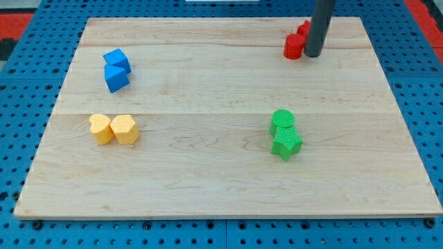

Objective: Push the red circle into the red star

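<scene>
The red circle (293, 47) lies near the view's top right of the wooden board. The red star (303, 29) sits just above and to its right, mostly hidden behind the dark rod; the two look to be touching. My tip (312, 54) rests on the board right beside the red circle, on its right side and touching or nearly touching it. The rod rises to the view's top edge.
Two blue blocks (116, 69) sit close together at the upper left. A yellow heart-like block (101, 128) and a yellow hexagon (125, 129) sit at the left middle. A green circle (282, 119) and green star (286, 144) sit right of centre. The board (208, 187) lies on a blue pegboard.
</scene>
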{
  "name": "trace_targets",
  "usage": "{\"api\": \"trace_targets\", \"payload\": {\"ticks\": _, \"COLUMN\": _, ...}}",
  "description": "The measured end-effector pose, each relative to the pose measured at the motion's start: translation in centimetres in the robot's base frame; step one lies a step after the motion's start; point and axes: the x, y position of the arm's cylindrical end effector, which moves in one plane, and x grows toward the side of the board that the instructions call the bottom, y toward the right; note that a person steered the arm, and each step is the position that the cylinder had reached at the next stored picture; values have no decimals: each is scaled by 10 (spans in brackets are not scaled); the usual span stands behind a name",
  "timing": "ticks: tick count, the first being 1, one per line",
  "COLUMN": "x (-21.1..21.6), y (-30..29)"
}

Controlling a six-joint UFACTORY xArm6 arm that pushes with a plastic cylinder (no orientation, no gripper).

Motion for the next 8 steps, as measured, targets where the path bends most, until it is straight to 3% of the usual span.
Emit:
{"api": "trace_targets", "payload": {"ticks": 1, "x": 22, "y": -39}}
{"api": "trace_targets", "payload": {"ticks": 2, "x": -3, "y": -81}}
{"api": "trace_targets", "payload": {"ticks": 3, "x": -22, "y": -47}}
{"api": "trace_targets", "payload": {"ticks": 6, "x": 21, "y": -62}}
{"api": "trace_targets", "payload": {"ticks": 8, "x": 22, "y": -73}}
